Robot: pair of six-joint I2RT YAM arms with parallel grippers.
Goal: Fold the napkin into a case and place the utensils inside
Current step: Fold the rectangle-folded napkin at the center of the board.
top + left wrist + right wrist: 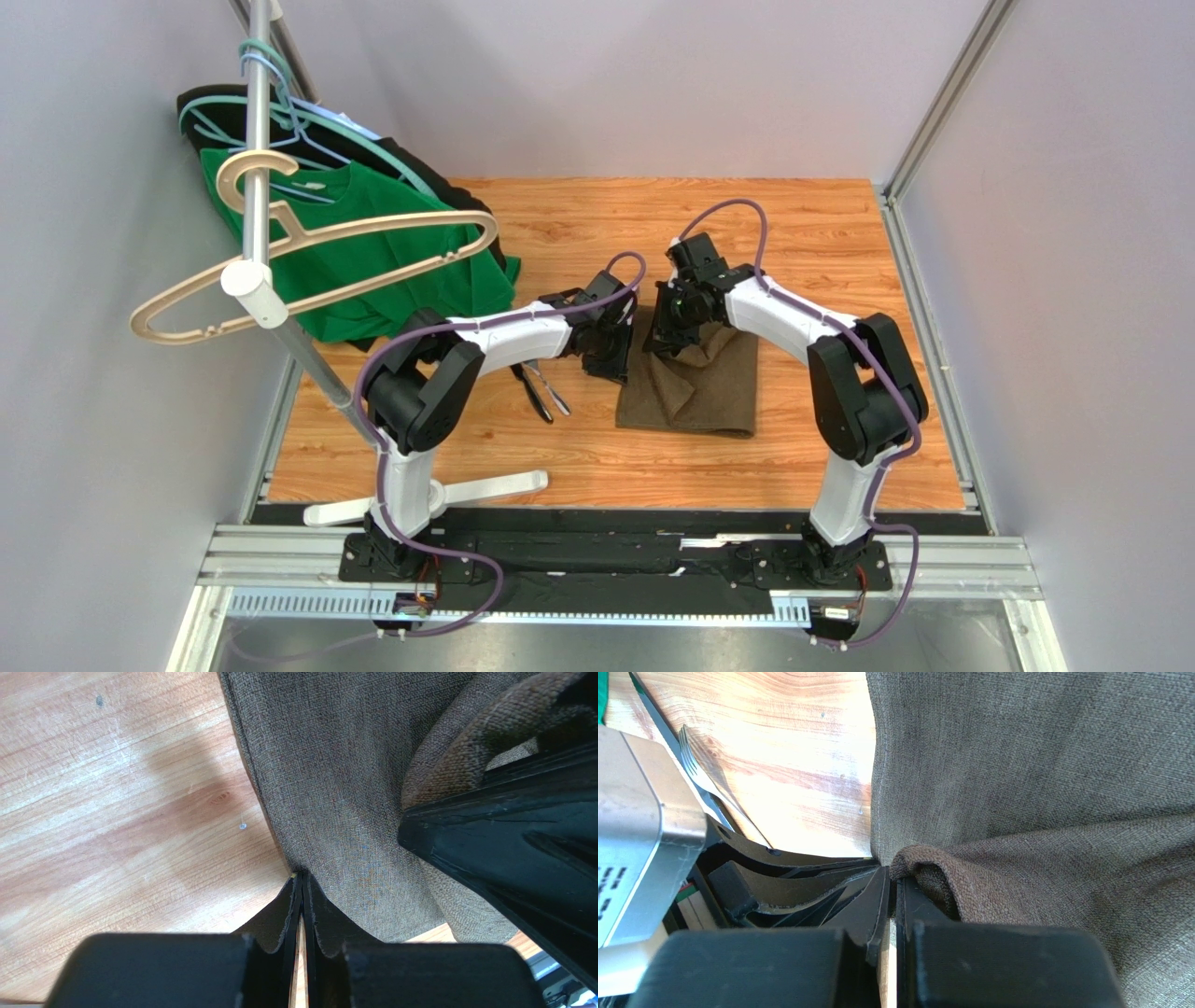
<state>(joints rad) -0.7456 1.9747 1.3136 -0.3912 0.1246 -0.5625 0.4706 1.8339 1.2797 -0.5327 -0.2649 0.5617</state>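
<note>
The olive-brown napkin point(699, 381) lies on the wooden table, its far left part lifted. My left gripper point(612, 336) is shut on the napkin's left edge point(330, 791), fingertips pinched at the hem. My right gripper point(673, 325) is shut on a folded corner of the napkin point(1032, 784) right beside the left gripper. The utensils point(539, 388), dark-handled cutlery, lie on the table left of the napkin, partly under my left arm. A fork's silvery tines point(696, 759) show in the right wrist view.
A green shirt point(368, 252) and a black garment point(421, 165) hang at the far left. A metal stand point(267, 196) holds a beige hanger point(337, 266) and teal hangers there. Grey walls close the sides and back.
</note>
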